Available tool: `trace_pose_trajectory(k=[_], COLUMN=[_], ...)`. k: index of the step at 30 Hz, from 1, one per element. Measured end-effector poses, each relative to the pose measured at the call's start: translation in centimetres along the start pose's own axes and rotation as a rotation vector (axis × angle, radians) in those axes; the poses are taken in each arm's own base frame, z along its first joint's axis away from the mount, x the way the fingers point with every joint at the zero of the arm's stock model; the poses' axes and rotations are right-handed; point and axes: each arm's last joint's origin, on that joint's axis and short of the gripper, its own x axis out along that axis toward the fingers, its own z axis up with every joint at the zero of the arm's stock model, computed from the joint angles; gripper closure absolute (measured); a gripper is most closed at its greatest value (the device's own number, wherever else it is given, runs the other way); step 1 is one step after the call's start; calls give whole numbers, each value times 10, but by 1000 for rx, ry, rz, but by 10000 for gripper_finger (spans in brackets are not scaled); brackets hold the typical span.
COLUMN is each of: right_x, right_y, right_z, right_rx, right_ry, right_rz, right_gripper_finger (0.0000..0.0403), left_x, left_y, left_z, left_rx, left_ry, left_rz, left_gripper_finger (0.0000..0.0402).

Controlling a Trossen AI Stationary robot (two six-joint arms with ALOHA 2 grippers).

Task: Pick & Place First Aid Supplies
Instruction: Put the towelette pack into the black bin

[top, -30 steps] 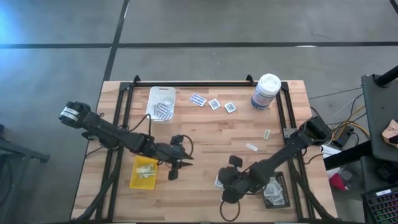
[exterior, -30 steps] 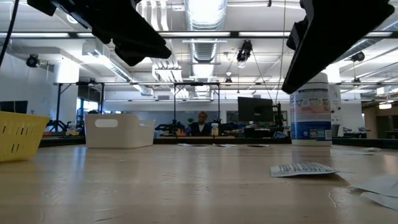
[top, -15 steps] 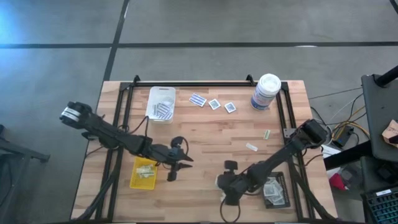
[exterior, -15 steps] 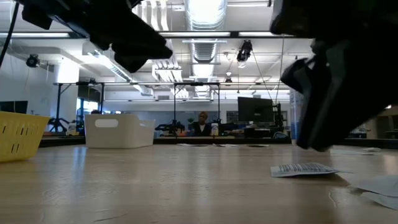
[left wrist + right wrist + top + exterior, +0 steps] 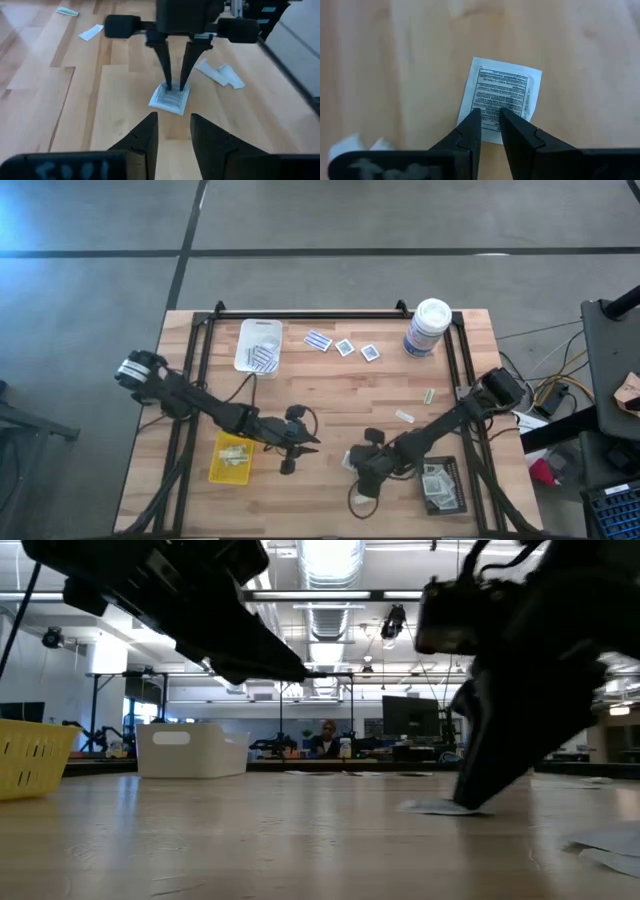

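From above, the right gripper [image 5: 357, 461] is down at a white packet [image 5: 352, 456] on the worktop [image 5: 330, 390], between the yellow tray [image 5: 231, 457] and the black tray [image 5: 441, 485]; the left gripper [image 5: 292, 450] hangs just beside it.

At table height, the right gripper's dark fingers [image 5: 480, 780] touch the flat packet [image 5: 432, 807].

The left wrist view shows those jaws narrowed onto the packet [image 5: 170, 98], possibly pinching it; the left jaws stand apart, empty.

The right wrist view shows printed text on the packet [image 5: 501, 97], lying flat.
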Motion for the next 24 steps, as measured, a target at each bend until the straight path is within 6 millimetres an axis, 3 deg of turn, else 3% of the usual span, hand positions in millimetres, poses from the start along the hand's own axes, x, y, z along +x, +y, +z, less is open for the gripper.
trace_pose_trajectory(k=[12,24], right_x=[12,14], right_y=[-32,-35], right_z=[27,36], right_rx=[121,179], right_ry=[-58,-113], right_rz=[-26,7], right_gripper_finger=[335,335], left_x=[31,52], left_y=[29,38], left_z=[-12,-24], left_rx=[-16,-31], left_ry=[68,16], left_rz=[100,62], left_gripper_finger=[293,294])
